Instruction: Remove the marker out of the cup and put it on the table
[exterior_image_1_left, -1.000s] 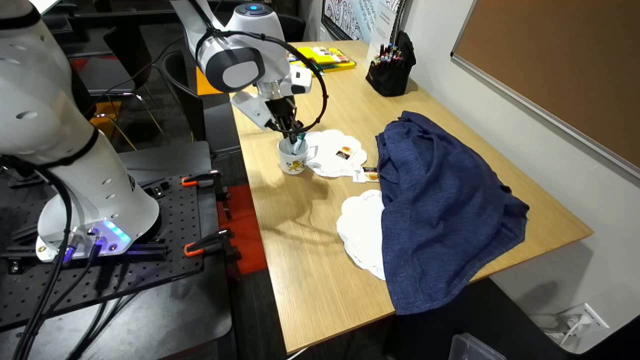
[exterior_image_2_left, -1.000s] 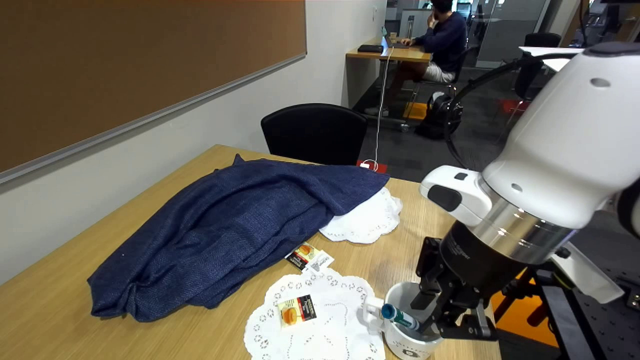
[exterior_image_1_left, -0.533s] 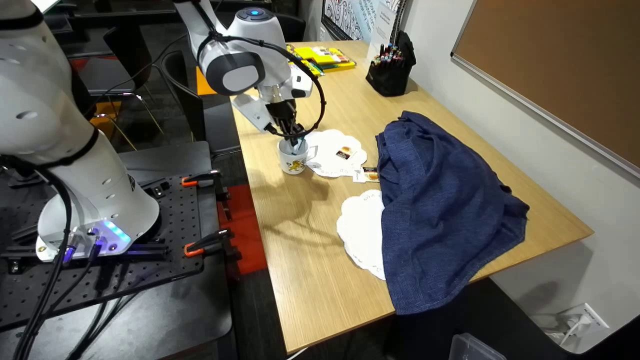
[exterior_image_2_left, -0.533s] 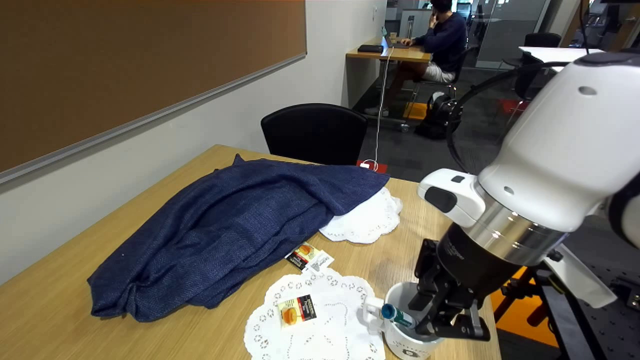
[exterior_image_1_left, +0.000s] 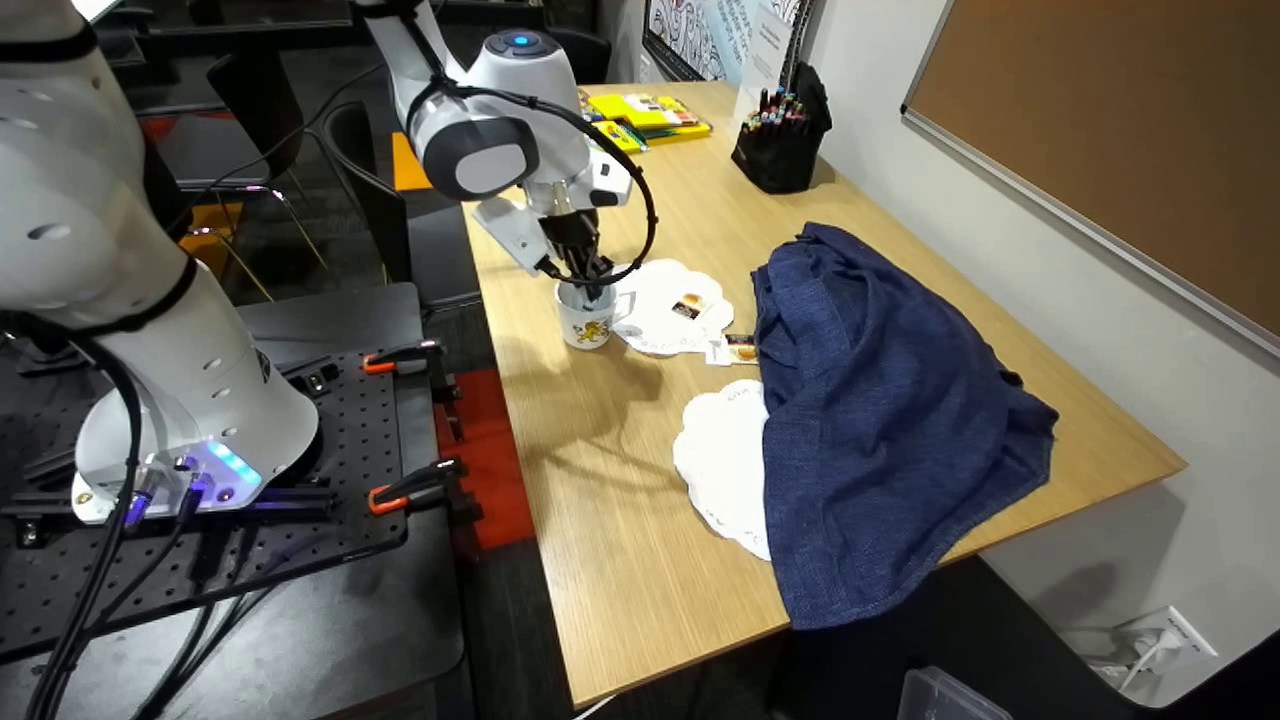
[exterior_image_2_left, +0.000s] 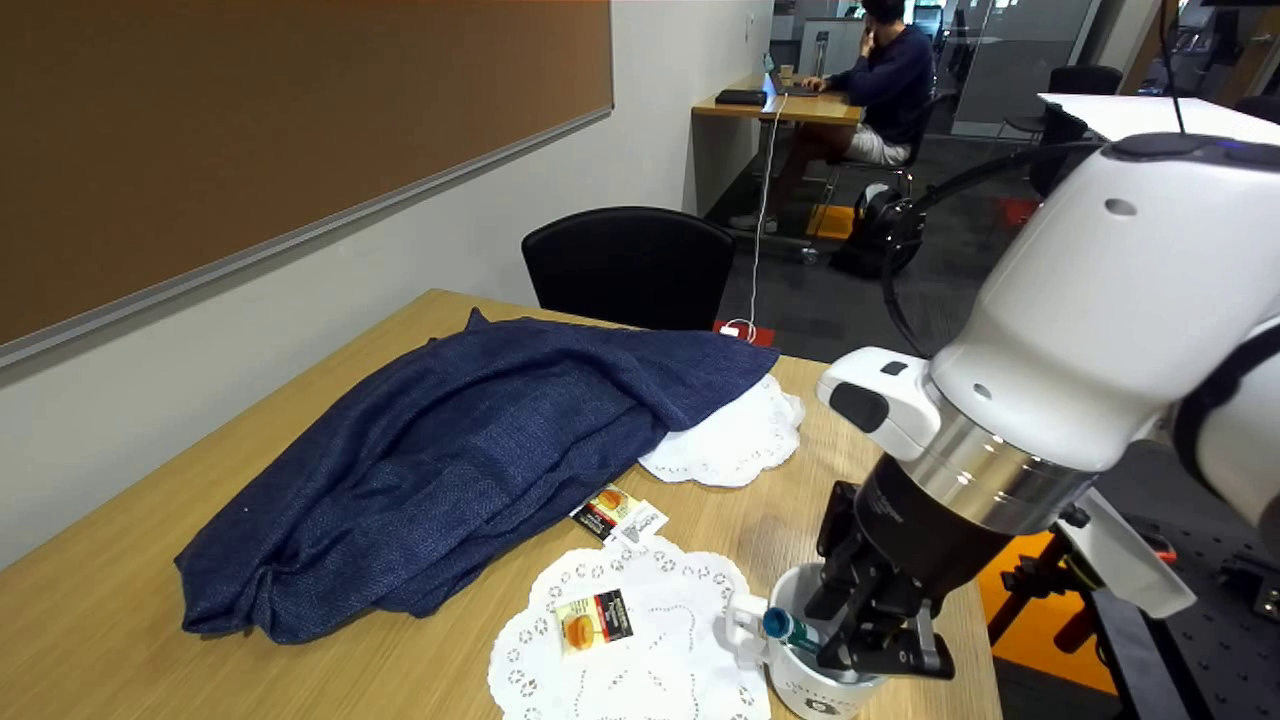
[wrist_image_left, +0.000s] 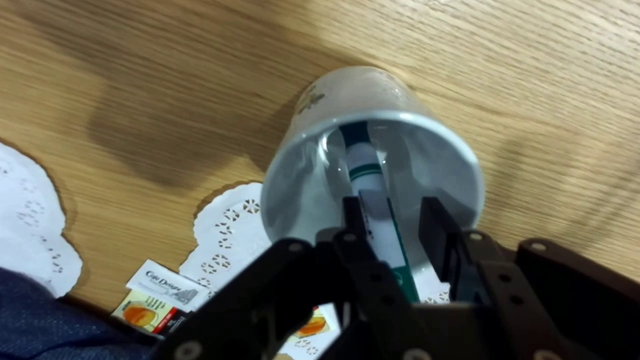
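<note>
- The marker (wrist_image_left: 378, 212) is being propped aslant inside the cup (wrist_image_left: 360, 97).
- The hand (wrist_image_left: 392, 210) is being held spread over the marker.
- A tipped cup is being risked by fingers (wrist_image_left: 436, 227) near its wall.

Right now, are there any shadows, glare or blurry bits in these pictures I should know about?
In the wrist view, fuzzy shadows on the table, small glints inside the cup, and the marker seeming sharper than the nearest parts of the jaws; in an exterior view, bright glints on the metal wrist collar.
</note>
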